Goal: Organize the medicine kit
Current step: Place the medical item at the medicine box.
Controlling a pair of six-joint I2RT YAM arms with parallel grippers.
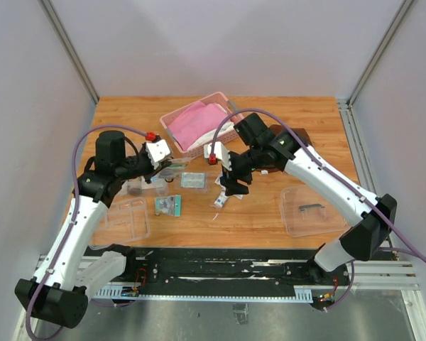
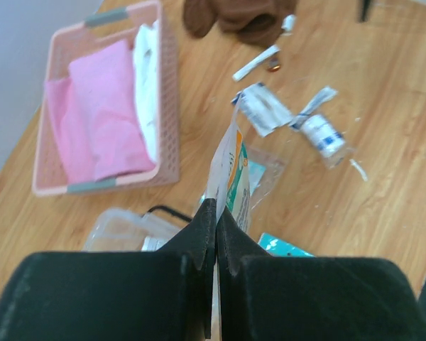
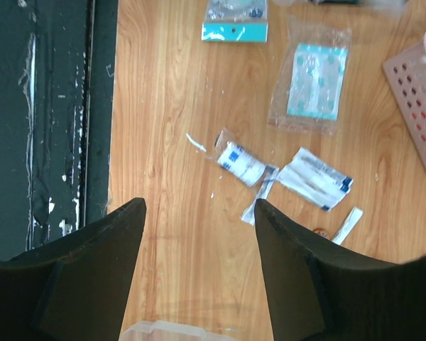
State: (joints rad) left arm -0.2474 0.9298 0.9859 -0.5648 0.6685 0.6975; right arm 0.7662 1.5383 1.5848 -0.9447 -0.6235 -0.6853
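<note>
1. The medicine kit lies in pieces. Taking 12 o'clock as the table's far edge in the overhead view, the lid (image 1: 298, 217) with its dark handle lies at 4 o'clock, the divided tray (image 1: 124, 217) at 8 o'clock, and the clear box (image 2: 121, 227) at 9 o'clock.
2. The left gripper (image 2: 215, 213) has its jaws pressed together on a flat packet (image 2: 231, 167), held on edge just above the clear box. This looks like one item on its way to being packed.
3. The right gripper (image 3: 199, 206) has its jaws spread wide and holds nothing. It hovers over the table's middle.
4. Unpacked supplies are scattered there: a wrapped roll (image 3: 240, 162), a white sachet (image 3: 316, 177), a clear pouch (image 3: 312, 78) and a teal packet (image 3: 234, 21).
5. The tray appears to hold nothing, though it is too small to be sure.
6. Judged so, the task is early. Most items need placing, then the tray and lid go back on.
7. The pink basket (image 2: 169, 92) at 12 o'clock plays no part.
</note>
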